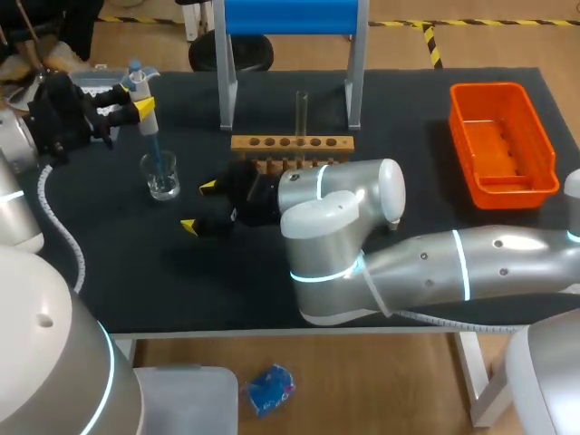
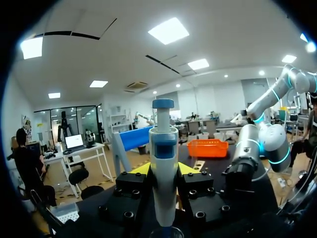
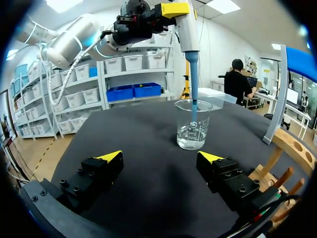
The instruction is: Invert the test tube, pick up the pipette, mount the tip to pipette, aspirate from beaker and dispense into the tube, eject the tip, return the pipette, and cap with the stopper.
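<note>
The left pincer (image 2: 164, 171) pinches the pipette (image 2: 163, 144) upright, its tip (image 3: 192, 74) dipped in the beaker (image 3: 181, 130) below, seemingly reaching the liquid (image 3: 189, 141) to draw it up, while the right pincer (image 3: 161, 156) rests spread, beaker just ahead.

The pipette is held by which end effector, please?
The left end effector, shut on the pipette over the beaker; the right end effector is open.

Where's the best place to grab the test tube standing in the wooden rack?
Probably the bare glass above the wooden rack, approached from the near side. The test tube stands upright with its lower end sunk in a hole, and the blue stand closes off the far side.
</note>
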`<action>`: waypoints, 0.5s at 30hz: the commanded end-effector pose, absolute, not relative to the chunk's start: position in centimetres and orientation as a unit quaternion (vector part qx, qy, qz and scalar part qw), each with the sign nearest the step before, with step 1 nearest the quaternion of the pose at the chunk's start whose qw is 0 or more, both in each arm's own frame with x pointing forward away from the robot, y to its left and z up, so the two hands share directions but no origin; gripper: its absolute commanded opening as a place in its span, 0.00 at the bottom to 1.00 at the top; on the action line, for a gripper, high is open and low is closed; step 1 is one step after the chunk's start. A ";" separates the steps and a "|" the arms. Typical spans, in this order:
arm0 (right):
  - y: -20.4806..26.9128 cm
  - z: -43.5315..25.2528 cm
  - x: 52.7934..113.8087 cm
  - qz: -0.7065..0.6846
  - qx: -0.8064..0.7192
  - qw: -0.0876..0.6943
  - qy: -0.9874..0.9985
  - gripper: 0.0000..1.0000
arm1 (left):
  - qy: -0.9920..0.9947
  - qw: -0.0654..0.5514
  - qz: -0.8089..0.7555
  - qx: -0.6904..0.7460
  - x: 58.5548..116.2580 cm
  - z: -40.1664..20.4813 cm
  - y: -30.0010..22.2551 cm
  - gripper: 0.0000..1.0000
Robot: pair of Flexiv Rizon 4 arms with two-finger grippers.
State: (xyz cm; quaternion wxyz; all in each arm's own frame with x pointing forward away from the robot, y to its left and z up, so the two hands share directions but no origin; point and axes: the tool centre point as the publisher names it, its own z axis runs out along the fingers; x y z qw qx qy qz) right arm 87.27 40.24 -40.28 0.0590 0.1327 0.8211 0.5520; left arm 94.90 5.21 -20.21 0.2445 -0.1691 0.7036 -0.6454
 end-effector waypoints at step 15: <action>40.4 -40.3 87.3 0.551 0.134 0.060 0.822 1.00 | 0.704 0.249 -0.642 -0.175 94.6 -20.5 5.4 0.00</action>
